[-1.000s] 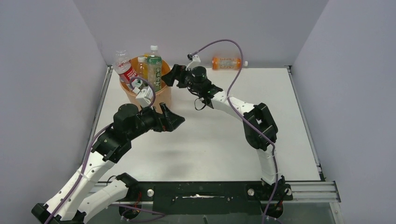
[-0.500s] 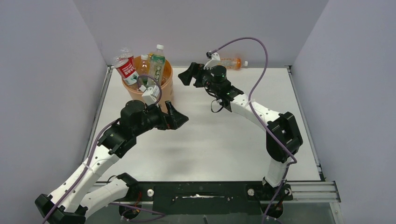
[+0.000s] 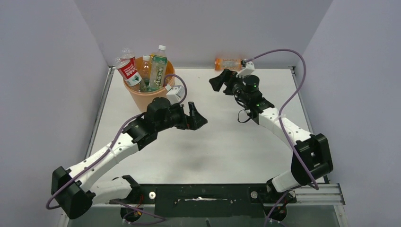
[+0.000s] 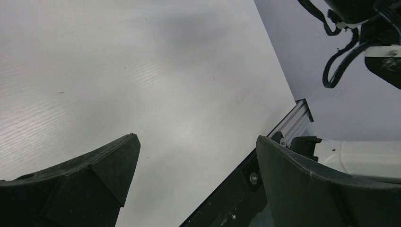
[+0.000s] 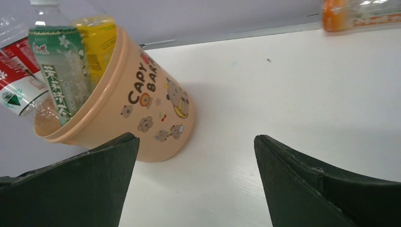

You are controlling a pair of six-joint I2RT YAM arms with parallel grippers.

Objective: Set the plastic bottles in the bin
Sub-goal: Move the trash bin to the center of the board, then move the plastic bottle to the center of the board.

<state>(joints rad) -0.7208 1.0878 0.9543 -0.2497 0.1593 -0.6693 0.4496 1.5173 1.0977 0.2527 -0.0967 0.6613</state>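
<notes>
Your left end effector (image 3: 198, 117) hangs released over the middle of the worktop (image 3: 227, 146), jaws wide with nothing between them. Your right end effector (image 3: 219, 80) is likewise spread and empty, near the back, pointing left toward the bin (image 3: 142, 100). The bin stands upright at the back left corner. Several bottles stand in it. The red-label bottle (image 3: 127, 68) leans left over the rim, the green-label bottle (image 3: 159, 66) is nearly upright with its white cap on top, and the yellow bottle (image 3: 144, 70) sits between them. The orange bottle (image 3: 228, 63) lies on its side along the back wall, long axis running left-right, just behind your right wrist.
</notes>
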